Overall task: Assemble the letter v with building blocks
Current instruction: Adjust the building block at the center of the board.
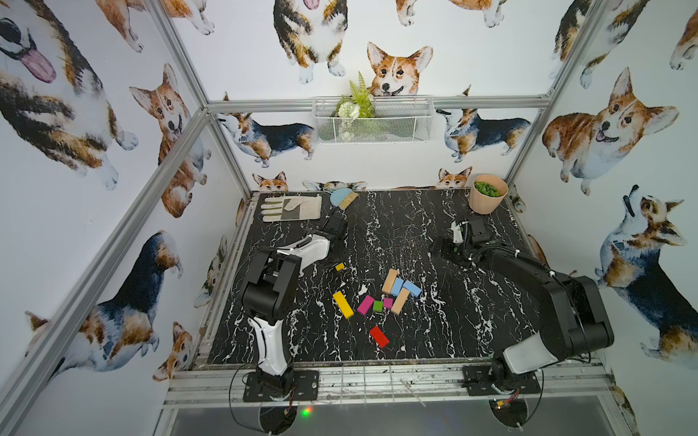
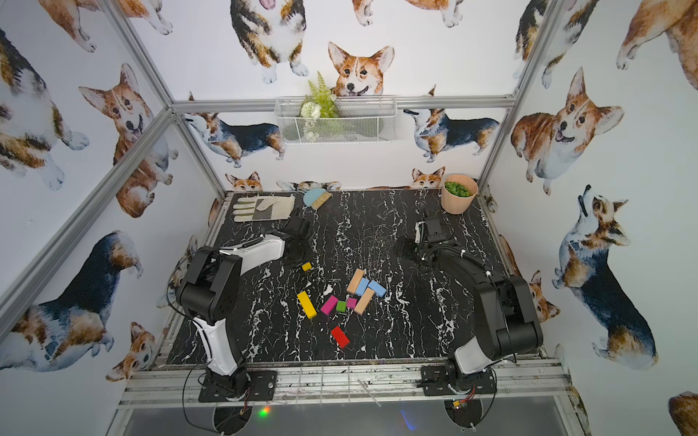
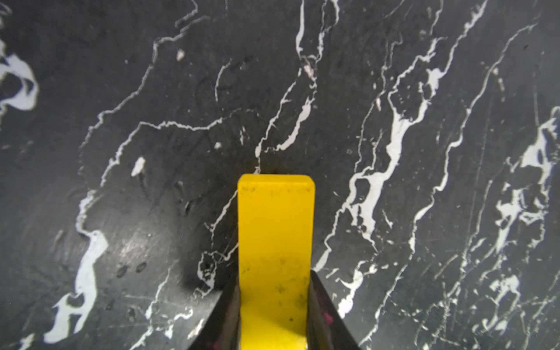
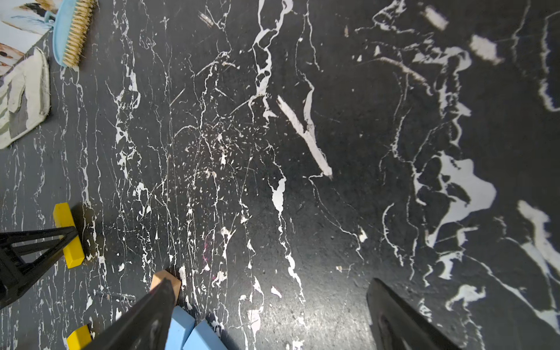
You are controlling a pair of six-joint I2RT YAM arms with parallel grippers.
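On the black marble-patterned tabletop (image 1: 472, 332), I found the pale fabric work glove (image 1: 292, 208) at the far left corner, the light blue hand brush (image 1: 343, 199) just right of it, and the peach plant pot (image 1: 488, 193) at the far right corner. Mid-table sat a tan wooden bar (image 1: 389, 281), two light blue blocks (image 1: 397, 287) touching at its right, and a second tan bar (image 1: 400, 301) just before them. Leftward from that ran the small magenta stub (image 1: 388, 303), green stub (image 1: 377, 306), magenta block (image 1: 365, 305) and, apart, the long yellow bar (image 1: 343, 304). The red block (image 1: 379, 336) lay alone nearer the front edge. Behind the row, a second yellow bar (image 3: 275, 218) sat within the left gripper (image 3: 274, 272).
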